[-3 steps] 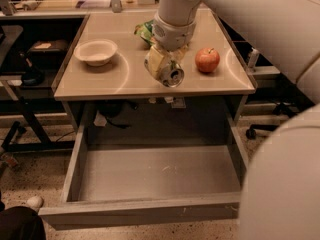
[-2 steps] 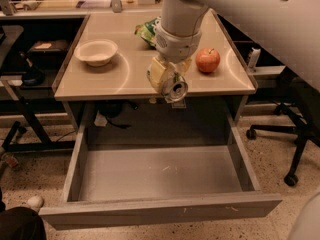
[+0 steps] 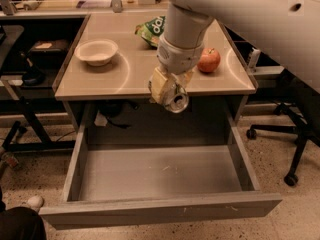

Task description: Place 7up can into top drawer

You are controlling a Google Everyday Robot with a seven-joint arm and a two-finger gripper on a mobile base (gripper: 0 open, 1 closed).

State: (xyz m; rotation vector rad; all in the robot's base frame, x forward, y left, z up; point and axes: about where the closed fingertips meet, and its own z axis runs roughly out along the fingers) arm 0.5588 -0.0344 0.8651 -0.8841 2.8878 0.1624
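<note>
7up can: up in the air, clear of the surface, hanging right at its front edge and above the back part of the top drawer.
Gripper: clamped tight on the can, pale fingers pressed along its sides, the arm reaching down from the upper right.
Top drawer: stood wide open below the surface, its flat grey bottom bare, with nothing in the way of a drop-in.
Step in hand: by my read, the carry from surface to drawer, with the release not yet made.
Next move: it looked to call for bringing the can forward and down until it sat low over the drawer bottom, well inside the side walls, and only then parting the fingers. Let go from that height and it could well bounce or roll.
Look of the can: a small cylinder, tilted, one silver end turned down toward the camera with a dark mouth showing. The label was mostly hidden behind the fingers.
Others on the surface: a white bowl at the left, a red apple just right of the arm, and a green chip bag at the back, all apart from the can.
</note>
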